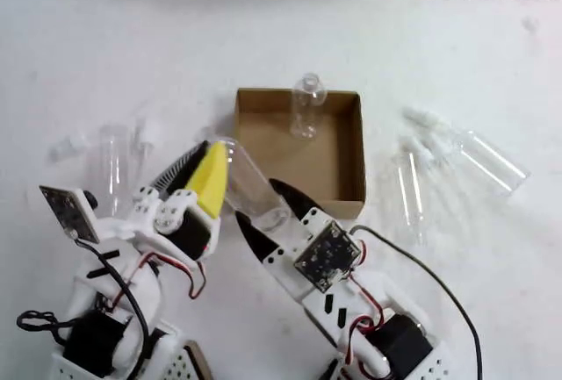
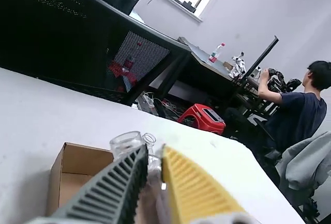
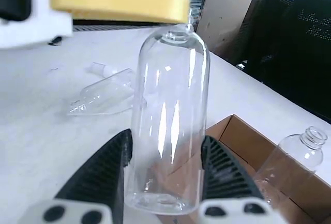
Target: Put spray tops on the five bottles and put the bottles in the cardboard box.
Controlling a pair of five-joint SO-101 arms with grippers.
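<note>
A clear bottle without a top lies tilted over the near left corner of the cardboard box. My left gripper, with one yellow and one grey finger, is shut on its neck end; the bottle's mouth pokes out past the grey finger. My right gripper, with black fingers, is shut on the body near the base, its fingers pressed against both sides of the bottle. A second topless bottle stands inside the box at its far edge.
A bare bottle and loose spray tops lie left of the box. Two more bottles and spray tops lie to its right. A cable runs along the right arm.
</note>
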